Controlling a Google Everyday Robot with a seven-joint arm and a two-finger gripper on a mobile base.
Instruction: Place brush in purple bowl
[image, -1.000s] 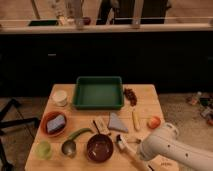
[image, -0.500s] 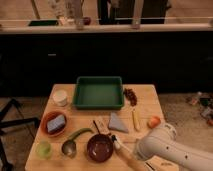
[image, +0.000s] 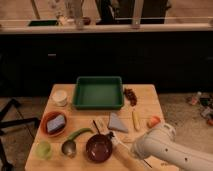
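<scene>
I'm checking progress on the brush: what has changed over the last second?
The arm has edged slightly left, toward the purple bowl. The gripper, shut, stays low at the front edge of the table, right of the bowl and partly hidden by the arm; whether it grips the brush is unclear. The brush has also moved left, up to the bowl's right rim. Tray and spoon have not moved.

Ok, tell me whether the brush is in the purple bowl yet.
Out. The brush sits just right of the purple bowl, at its rim, with the hand low beside it.
</scene>
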